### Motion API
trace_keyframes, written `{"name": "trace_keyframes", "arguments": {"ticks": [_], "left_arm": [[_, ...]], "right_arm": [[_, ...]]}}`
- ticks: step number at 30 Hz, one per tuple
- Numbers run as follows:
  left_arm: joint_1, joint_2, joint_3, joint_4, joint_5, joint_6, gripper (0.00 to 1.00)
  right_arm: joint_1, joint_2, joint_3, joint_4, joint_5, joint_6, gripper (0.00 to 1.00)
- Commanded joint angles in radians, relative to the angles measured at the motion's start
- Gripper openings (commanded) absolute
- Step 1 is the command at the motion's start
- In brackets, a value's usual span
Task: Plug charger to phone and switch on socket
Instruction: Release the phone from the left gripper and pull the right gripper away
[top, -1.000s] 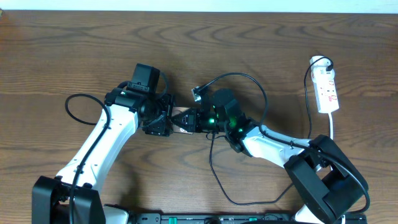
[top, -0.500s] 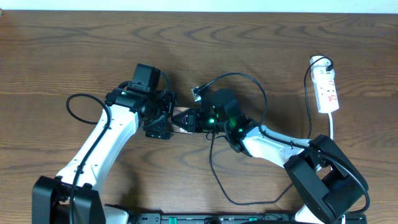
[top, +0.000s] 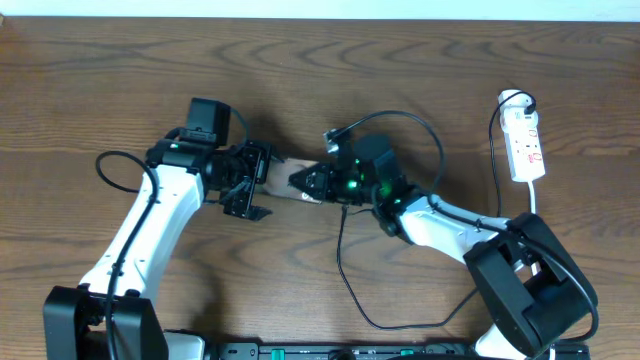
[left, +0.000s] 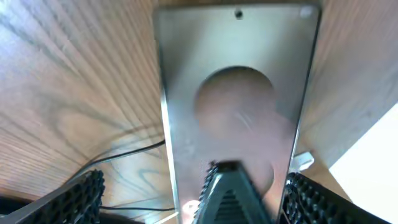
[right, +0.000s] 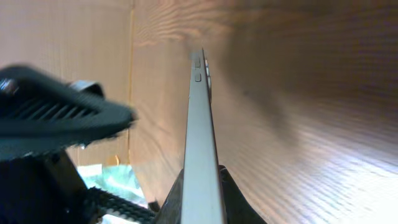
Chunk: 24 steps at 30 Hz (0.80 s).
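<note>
Since the left gripper (top: 259, 186) is now opened, the flat grey phone (top: 283, 181) is clamped by the right gripper (top: 306, 182) alone, awaiting plugging.

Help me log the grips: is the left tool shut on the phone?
No: the left wrist view shows the left tool with its fingers spread wider than the phone, leaving a clear gap on one side.

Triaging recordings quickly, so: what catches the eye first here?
Both arms meet in the middle at the phone: the right gripper is shut on one end, the left gripper stands open at the other. The charger trails in black loops around the right arm, and the socket lies far off to the right.
</note>
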Motion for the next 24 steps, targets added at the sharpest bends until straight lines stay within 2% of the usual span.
{"name": "trace_keyframes", "arguments": {"ticks": [1, 10, 16, 21, 24], "left_arm": [[0.034, -0.003, 0.01, -0.003, 0.049, 0.107, 0.91], [0.097, -0.003, 0.01, 0.022, -0.001, 0.225, 0.91], [0.115, -0.003, 0.01, 0.094, -0.088, 0.266, 0.91], [0.115, -0.003, 0.01, 0.251, -0.091, 0.266, 0.91], [0.115, -0.003, 0.01, 0.319, -0.083, 0.216, 0.91]], "right_arm": [[-0.044, 0.008, 0.013, -0.022, -0.004, 0.078, 0.01], [-0.13, 0.008, 0.013, -0.069, -0.009, 0.514, 0.01], [-0.138, 0.008, 0.013, 0.02, -0.005, 0.767, 0.01], [-0.138, 0.008, 0.013, 0.187, 0.001, 0.846, 0.01], [-0.138, 0.008, 0.013, 0.253, 0.026, 0.874, 0.01]]}}
